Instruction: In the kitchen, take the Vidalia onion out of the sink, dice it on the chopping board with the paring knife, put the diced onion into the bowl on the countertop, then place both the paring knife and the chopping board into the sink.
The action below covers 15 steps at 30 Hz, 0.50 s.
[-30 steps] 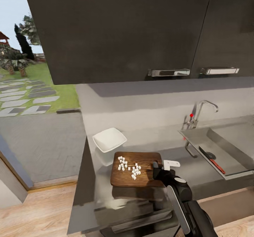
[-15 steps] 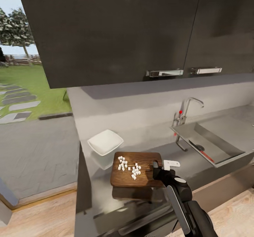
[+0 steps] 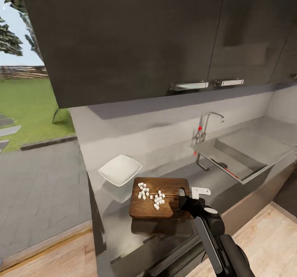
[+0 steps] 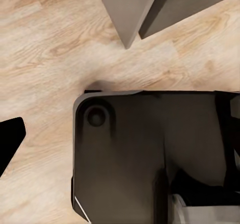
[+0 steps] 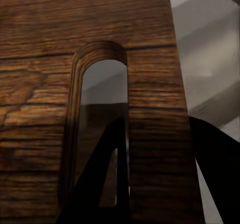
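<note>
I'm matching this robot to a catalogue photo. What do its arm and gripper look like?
In the head view, the right arm is glossy black with a pale grey strip along its forearm and a rounded grey joint cap. The right gripper is black, with a small white bracket of its own.

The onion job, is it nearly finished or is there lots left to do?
About halfway. Done: the onion is already diced into white cubes on the chopping board, and the paring knife lies in the sink. In hand: the right hand grips the board's handle end. Left: tip the cubes into the empty white bowl, then put the board in the sink.
</note>
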Tool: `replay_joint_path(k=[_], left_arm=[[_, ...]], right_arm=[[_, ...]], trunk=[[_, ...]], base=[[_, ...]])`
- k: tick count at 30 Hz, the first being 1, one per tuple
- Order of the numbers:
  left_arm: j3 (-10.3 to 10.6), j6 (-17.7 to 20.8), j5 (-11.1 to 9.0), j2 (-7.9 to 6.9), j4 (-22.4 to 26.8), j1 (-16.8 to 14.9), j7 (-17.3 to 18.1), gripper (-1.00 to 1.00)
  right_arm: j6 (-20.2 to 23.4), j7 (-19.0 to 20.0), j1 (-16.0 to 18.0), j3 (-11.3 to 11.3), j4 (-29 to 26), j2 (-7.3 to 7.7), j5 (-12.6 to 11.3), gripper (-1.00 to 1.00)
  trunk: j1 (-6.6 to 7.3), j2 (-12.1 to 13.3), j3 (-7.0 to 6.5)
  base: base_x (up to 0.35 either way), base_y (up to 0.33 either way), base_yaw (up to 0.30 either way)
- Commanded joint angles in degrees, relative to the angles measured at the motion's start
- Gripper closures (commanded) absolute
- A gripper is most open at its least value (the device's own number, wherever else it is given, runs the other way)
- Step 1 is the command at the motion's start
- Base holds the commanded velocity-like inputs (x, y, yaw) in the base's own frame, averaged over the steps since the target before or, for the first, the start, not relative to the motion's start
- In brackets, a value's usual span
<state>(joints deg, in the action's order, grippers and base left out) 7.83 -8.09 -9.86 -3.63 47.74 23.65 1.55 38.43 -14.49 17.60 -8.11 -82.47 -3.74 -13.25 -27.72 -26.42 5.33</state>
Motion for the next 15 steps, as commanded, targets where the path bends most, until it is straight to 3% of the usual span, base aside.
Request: replay_joint_path(k=[1, 15], left_arm=[[0.17, -0.15, -0.60, -0.06, -0.22, 0.00, 0.12, -1.00], [0.17, -0.15, -0.60, -0.06, -0.54, 0.00, 0.13, -1.00]], right_arm=[[0.16, -0.54, 0.06, -0.07, -0.05, -0.01, -0.64, 1.00], [0.16, -0.54, 0.06, -0.07, -0.05, -0.03, -0.64, 1.00]], trunk=[[-0.04, -0.11, 0.07], [-0.04, -0.11, -0.47]], base=[[0.000, 0.309, -0.286], [0.000, 0.309, -0.286]])
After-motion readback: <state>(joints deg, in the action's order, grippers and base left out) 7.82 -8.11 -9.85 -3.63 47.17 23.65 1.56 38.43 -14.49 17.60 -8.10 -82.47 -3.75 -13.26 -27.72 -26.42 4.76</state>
